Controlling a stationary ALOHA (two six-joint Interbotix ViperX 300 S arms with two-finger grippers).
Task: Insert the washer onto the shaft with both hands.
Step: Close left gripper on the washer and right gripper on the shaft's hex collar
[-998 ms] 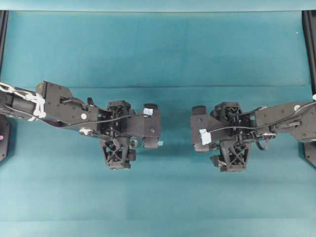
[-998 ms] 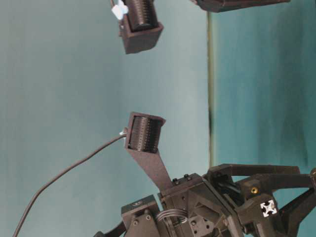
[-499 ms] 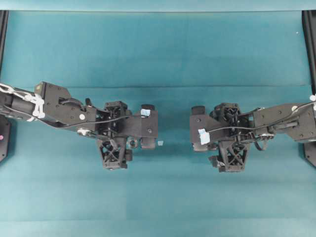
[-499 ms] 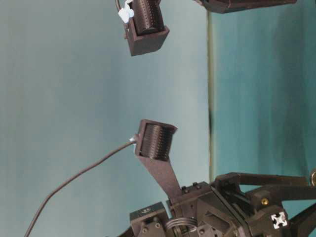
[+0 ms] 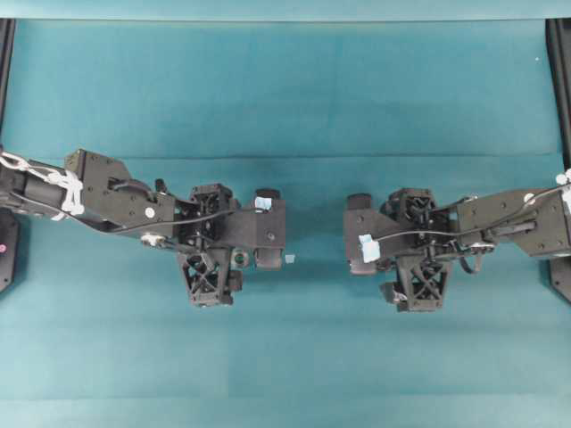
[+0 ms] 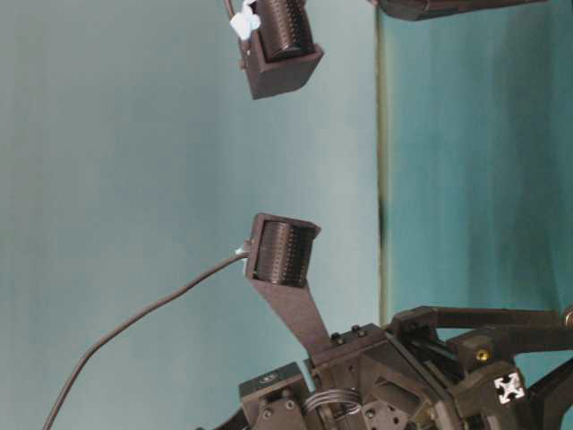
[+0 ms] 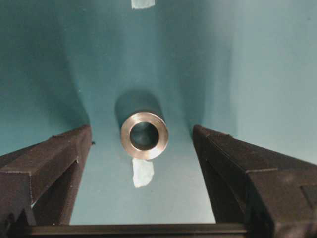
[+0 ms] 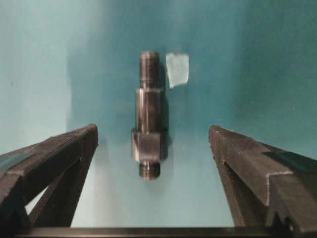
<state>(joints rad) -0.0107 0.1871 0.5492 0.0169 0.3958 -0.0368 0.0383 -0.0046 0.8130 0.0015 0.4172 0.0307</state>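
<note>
Straddling washer [image 7: 144, 135] and shaft [image 8: 148, 127], left gripper [image 7: 143, 148] and right gripper [image 8: 151, 148] gape wide, empty; washer likely slides away if nudged off-centre.

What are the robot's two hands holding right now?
Nothing. The left gripper is open with the washer lying loose on the mat between its fingers, and the right gripper is open around the shaft, touching neither.

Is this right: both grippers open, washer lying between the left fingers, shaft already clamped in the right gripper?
Not quite. The right gripper is open too, its fingers well apart from the shaft, which lies loose on the mat, as the right wrist view shows. The rest holds: the left gripper is open with the washer between its fingers.
</note>
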